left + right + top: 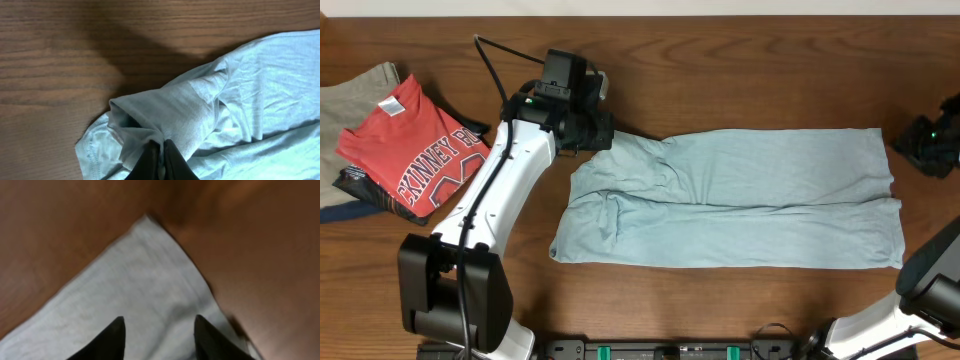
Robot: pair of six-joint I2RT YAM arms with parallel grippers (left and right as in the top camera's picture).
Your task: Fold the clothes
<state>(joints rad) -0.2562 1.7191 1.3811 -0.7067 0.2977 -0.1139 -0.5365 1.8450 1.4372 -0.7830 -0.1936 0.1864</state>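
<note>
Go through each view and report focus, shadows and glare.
Overhead: sharp, evenly lit, no strong glare on the table. Left wrist: crisp on the blue shirt pinched in the left tool, with a dark shadow across the wood above it. Right wrist: soft and blurred throughout; the right tool shows no fine detail.

The overhead view looks straight down on the table (740, 60), far enough off to take in the whole shirt (750, 200). The left wrist view hangs close over the shirt's left end, with the left gripper (160, 145) at its bottom edge. The right wrist view (blurred, very near) faces down on one shirt corner, which the overhead view also shows.
</note>
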